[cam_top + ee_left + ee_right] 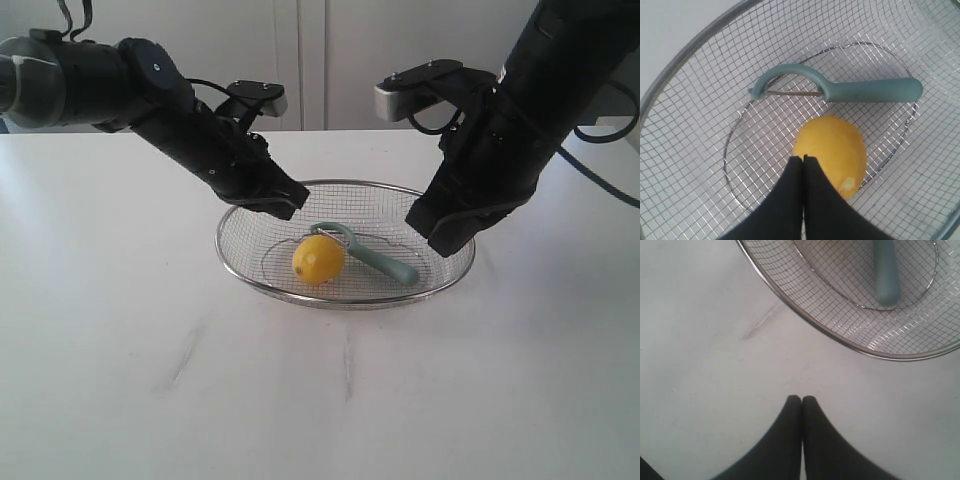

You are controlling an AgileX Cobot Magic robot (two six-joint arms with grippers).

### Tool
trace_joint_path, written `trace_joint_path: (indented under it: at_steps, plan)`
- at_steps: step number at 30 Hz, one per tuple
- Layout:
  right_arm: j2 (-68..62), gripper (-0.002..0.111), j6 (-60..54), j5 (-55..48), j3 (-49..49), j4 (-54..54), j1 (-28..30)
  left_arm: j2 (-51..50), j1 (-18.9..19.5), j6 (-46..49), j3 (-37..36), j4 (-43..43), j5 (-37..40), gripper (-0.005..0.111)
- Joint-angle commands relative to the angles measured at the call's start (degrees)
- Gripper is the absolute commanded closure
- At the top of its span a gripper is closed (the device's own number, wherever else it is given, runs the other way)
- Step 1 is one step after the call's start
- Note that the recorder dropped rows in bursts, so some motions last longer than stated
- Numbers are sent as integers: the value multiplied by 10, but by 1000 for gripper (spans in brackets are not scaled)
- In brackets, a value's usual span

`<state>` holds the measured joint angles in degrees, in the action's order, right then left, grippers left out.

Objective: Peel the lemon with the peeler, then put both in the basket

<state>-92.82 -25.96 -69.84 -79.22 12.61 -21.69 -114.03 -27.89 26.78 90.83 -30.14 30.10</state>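
The yellow lemon [319, 259] lies inside the wire mesh basket [240, 262], with the teal peeler [375, 256] resting beside it, head toward the lemon. In the left wrist view the lemon [832, 147] sits just below the peeler [870, 91] on the mesh. My left gripper [288, 205] hovers over the basket's left rim, shut and empty; its tips [803, 159] overlap the lemon in that view. My right gripper [438, 240] hangs at the basket's right side, shut and empty, its tips [801, 399] over bare table outside the basket rim [805, 321].
The basket stands in the middle of a white table [150, 330] with faint scuff marks [182, 358]. A white wall panel [330, 60] runs behind the table's far edge.
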Motion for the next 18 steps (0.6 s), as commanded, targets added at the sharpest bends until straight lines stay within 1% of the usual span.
trace_joint_path:
  at_steps: [1, 4, 14, 18]
  plan:
    - [5, 108, 2, -1, 2, -3, 1, 9, -2, 78, 2, 59, 8, 106]
    - [5, 108, 3, -1, 2, -3, 1, 28, -2, 79, 2, 63, 8, 106]
    - [5, 108, 3, -1, 2, -3, 1, 148, -2, 79, 2, 84, 8, 106]
    - [5, 108, 3, -1, 2, -3, 1, 184, -2, 79, -16, 84, -8, 106]
